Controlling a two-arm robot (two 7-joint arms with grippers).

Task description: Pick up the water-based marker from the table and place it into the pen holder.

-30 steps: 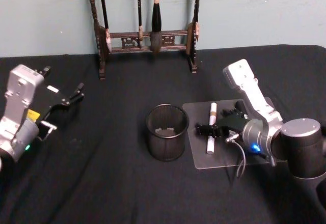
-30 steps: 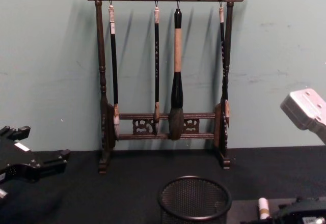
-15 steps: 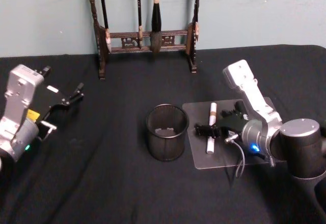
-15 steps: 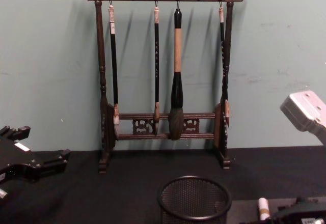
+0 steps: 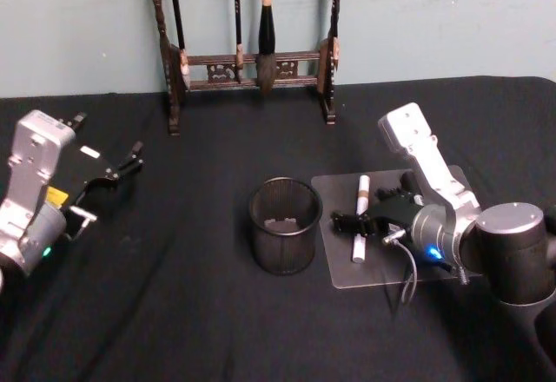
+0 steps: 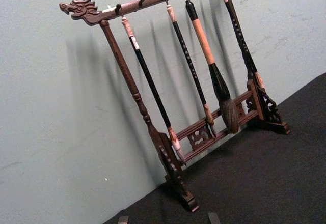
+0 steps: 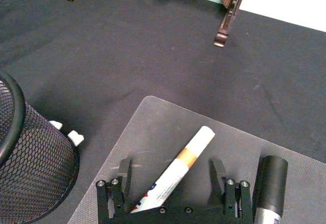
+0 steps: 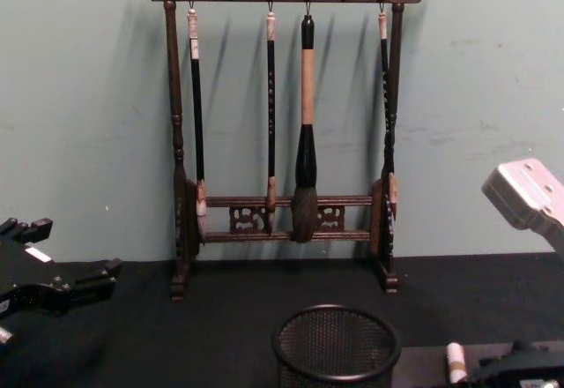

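Straddling the white, orange-banded water-based marker (image 5: 360,193) toward the left edge of the clear plastic mat (image 5: 382,271), the spread right gripper (image 5: 358,222) should pinch this light, stiff, probably slick barrel mid-length; the left gripper (image 5: 126,161) idles spread by the left edge of the black table (image 5: 174,312).

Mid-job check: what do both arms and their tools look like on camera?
Both arms have light grey, boxy wrist housings and black two-finger tools. The left tool carries a small white label, and the arm behind it has a yellow sticker and a green light. The right tool shows small screw heads. Its arm has a blue light, a thin looping cable and a round grey joint cap.
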